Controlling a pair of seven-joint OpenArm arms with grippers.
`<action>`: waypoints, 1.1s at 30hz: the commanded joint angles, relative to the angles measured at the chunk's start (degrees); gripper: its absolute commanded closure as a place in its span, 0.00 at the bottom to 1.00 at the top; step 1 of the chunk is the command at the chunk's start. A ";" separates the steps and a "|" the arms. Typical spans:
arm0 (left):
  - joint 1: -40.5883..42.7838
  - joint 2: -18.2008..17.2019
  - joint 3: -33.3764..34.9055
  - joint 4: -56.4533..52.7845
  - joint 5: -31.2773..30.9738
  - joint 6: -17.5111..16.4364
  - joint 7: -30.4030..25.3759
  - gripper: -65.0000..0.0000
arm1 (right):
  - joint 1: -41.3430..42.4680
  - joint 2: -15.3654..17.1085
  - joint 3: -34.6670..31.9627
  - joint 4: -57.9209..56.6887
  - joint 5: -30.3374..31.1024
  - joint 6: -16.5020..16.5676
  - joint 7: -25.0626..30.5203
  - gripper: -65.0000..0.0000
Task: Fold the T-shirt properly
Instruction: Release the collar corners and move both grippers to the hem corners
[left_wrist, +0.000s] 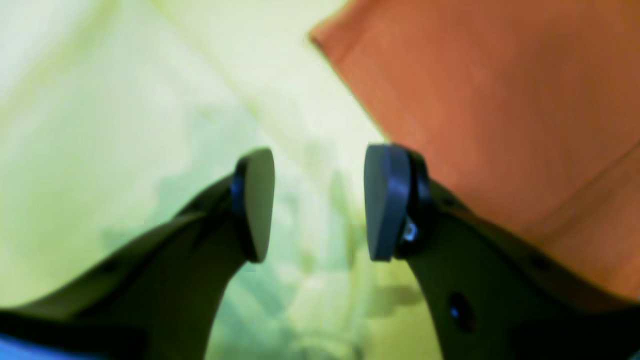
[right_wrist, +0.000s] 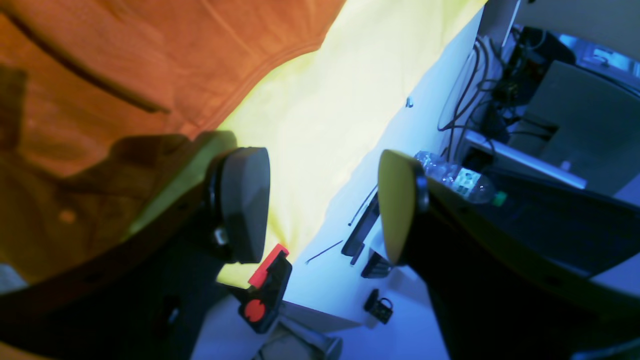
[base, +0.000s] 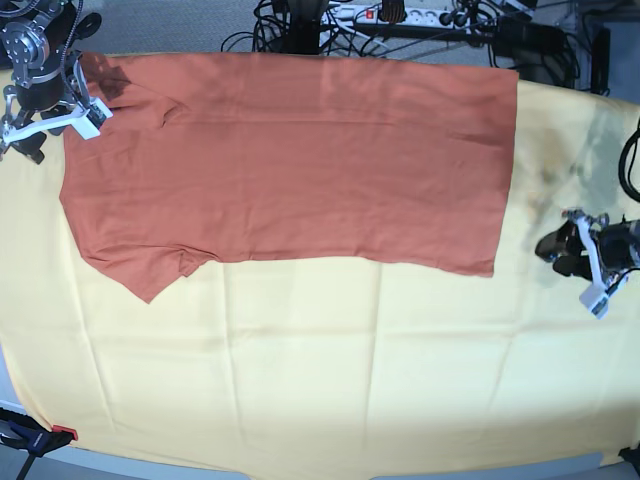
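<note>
Left wrist: my left gripper (left_wrist: 319, 202) is spread wide with nothing in it, over the yellow cloth (left_wrist: 125, 125) just beside the T-shirt (left_wrist: 500, 100) edge, so closing here would pinch nothing. Right wrist: right gripper (right_wrist: 324, 205) gapes empty by the sleeve end, risking a miss. Base: the shirt lies half-folded along the table's far side; uneven grabs would skew the fold.

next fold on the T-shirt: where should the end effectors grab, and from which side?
Probably the near long edge of the T-shirt: left end effector at the hem corner, right end effector at the lower sleeve, both open. It lies flat and already halved lengthwise, so come in low from the table's ends.
</note>
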 joint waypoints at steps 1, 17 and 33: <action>-2.38 0.11 -1.16 -2.97 -2.14 -0.43 0.09 0.53 | 0.00 0.92 0.55 0.85 -1.14 -0.72 0.31 0.44; -3.50 17.94 -1.27 -13.79 -10.71 -0.43 17.84 0.53 | 7.63 -0.04 0.55 0.55 2.49 -3.32 4.02 0.44; -3.96 17.29 -1.31 -13.03 -16.81 -0.43 20.79 1.00 | 36.57 -12.76 0.55 -18.08 21.62 -2.60 14.36 0.44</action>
